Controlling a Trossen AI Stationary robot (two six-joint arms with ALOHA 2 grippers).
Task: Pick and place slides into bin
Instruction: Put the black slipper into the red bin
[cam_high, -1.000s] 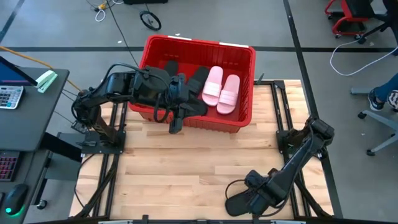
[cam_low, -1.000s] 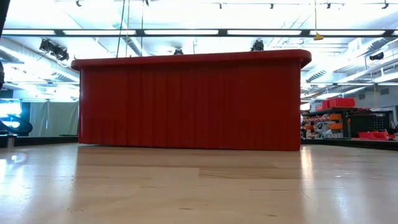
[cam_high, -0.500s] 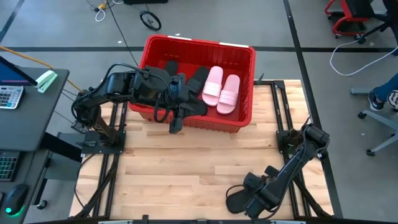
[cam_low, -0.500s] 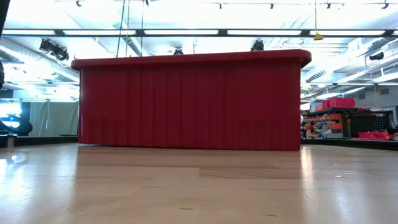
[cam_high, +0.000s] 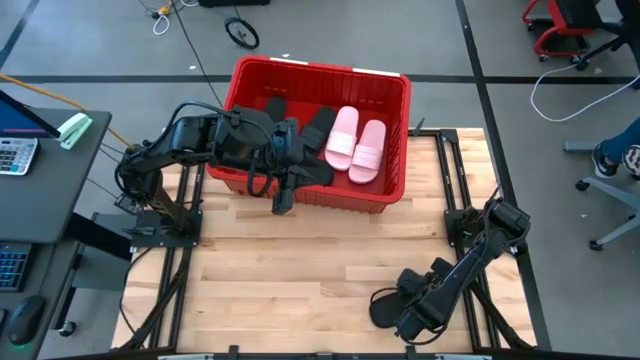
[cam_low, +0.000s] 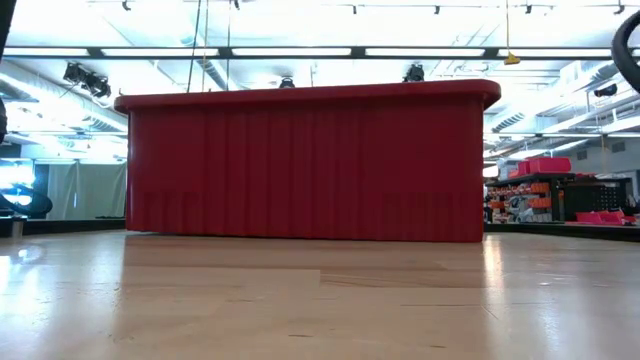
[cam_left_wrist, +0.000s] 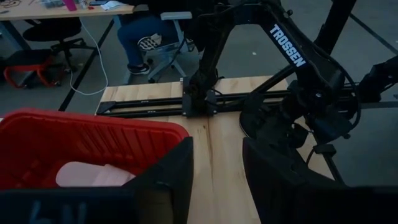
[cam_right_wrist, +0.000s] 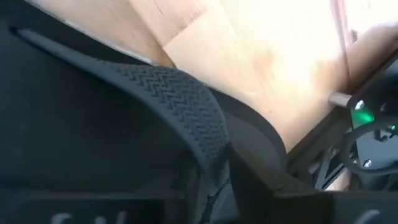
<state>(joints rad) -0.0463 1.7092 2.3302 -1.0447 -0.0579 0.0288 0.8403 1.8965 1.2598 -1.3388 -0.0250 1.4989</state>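
Light wood table (cam_high: 300, 260), plank top. Red bin (cam_high: 390, 190) sits on far edge, centre, overhanging beyond table. Black slide (cam_high: 385, 308) near front-right corner under right gripper (cam_high: 412, 312); contact with tabletop unclear.

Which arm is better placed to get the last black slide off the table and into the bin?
Right. Its gripper is down on the black slide at the table's near edge, while the left gripper hangs at the red bin's front wall, far from it.
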